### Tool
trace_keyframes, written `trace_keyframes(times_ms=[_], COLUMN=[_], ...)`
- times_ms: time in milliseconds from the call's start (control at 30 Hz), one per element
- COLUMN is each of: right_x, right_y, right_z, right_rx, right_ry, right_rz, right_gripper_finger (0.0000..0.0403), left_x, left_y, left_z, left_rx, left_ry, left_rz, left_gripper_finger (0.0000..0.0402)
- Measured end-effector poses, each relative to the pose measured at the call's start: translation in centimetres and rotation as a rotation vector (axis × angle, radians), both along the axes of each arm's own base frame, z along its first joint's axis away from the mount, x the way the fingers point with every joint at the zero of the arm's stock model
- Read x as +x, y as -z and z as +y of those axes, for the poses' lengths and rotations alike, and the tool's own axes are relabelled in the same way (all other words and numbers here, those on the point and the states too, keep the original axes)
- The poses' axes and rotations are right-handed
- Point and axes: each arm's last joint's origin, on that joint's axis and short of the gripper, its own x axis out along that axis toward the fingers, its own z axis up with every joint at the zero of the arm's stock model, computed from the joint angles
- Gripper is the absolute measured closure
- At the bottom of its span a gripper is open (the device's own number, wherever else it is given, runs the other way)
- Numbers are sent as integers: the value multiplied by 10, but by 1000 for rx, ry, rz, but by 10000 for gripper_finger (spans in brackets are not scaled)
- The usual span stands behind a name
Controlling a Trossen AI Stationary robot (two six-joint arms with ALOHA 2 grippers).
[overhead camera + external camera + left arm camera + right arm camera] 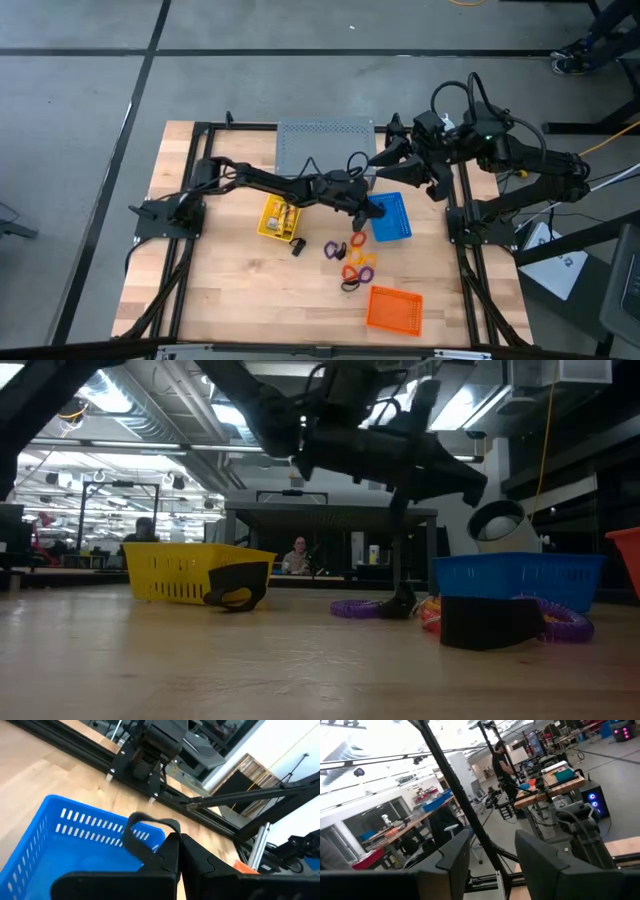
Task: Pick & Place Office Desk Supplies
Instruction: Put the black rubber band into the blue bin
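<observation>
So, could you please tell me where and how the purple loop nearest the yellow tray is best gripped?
Probably from straight above: the purple loop lies flat on the table, so a side approach offers little. Put one finger inside the ring and one outside, pinching its rim on the side facing the yellow tray, away from the other loops.

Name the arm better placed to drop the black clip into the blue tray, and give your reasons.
Left. Its end effector is shut on the black clip right over the blue tray. The right end effector is open, raised near the table's far right edge, pointing out into the room.
</observation>
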Motion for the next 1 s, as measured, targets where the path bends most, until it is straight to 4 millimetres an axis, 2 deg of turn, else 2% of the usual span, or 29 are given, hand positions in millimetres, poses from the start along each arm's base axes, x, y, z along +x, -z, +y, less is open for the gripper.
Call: trace_keyframes(times_ms=[233, 333, 467, 533, 667, 1000], right_x=[0, 0, 0, 0, 0, 0], right_y=[0, 1, 2, 2, 2, 2], right_z=[0, 0, 0, 0, 0, 0], right_rx=[20, 36, 43, 46, 36, 37], right_ry=[4, 2, 1, 0, 3, 14], right_rz=[10, 21, 35, 39, 35, 35], right_gripper_finger=[243, 243, 243, 243, 243, 243], left_x=[34, 47, 54, 53, 51, 39], left_y=[-6, -3, 8, 9, 7, 25], left_z=[4, 8, 13, 13, 13, 6], left_rx=[15, 16, 53, 71, 109, 136], left_ry=[-3, -8, -4, 10, 30, 103], left_rz=[-27, 57, 250, 323, 357, 557], left_gripper_finger=[399, 398, 399, 399, 399, 399])
